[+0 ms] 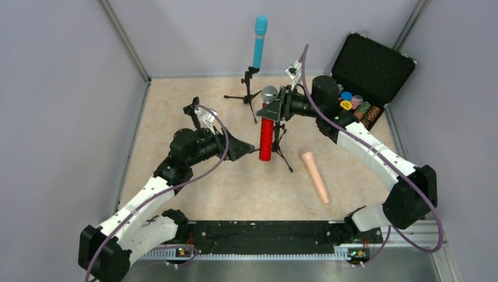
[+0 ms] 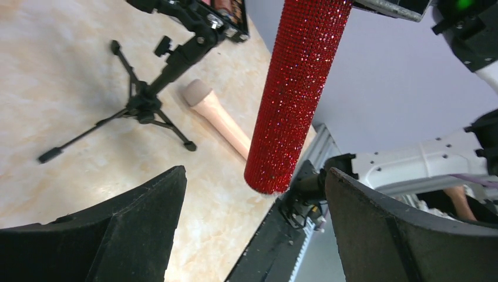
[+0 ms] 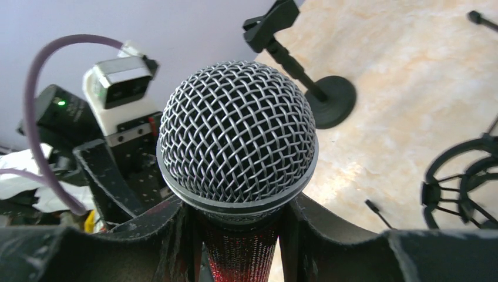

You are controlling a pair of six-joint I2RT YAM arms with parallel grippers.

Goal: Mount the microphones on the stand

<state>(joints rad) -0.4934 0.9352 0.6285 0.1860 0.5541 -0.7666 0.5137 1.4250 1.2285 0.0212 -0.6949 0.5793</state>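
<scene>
Red microphone [image 1: 265,140] with glitter body and silver mesh head [image 3: 238,132] hangs upright above the table [image 1: 170,111], near the middle; right gripper [image 3: 241,235] is clamped on its body just below the head, fingers [image 3: 158,235] pressed to both sides; lower end of the mic hangs free, clear of the tabletop; left gripper [image 1: 253,151] sits level with that lower end, jaws spread wide, pads [image 2: 135,229] just short of the mic tip and not touching it, holding nothing; empty tripod stand [image 2: 144,103] stands on the table just behind the red mic, clip at its top unoccupied in the left wrist view; peach microphone [image 1: 315,176] lies flat on the table just right of that stand's legs, head pointing away from the arm bases; teal microphone [image 1: 259,41] stands upright, clipped in a second tripod stand [image 1: 249,88] at the back of the table; black case [image 1: 376,64] sits open at the back right corner, lid raised, small coloured items inside, too small to tell what they are.
</scene>
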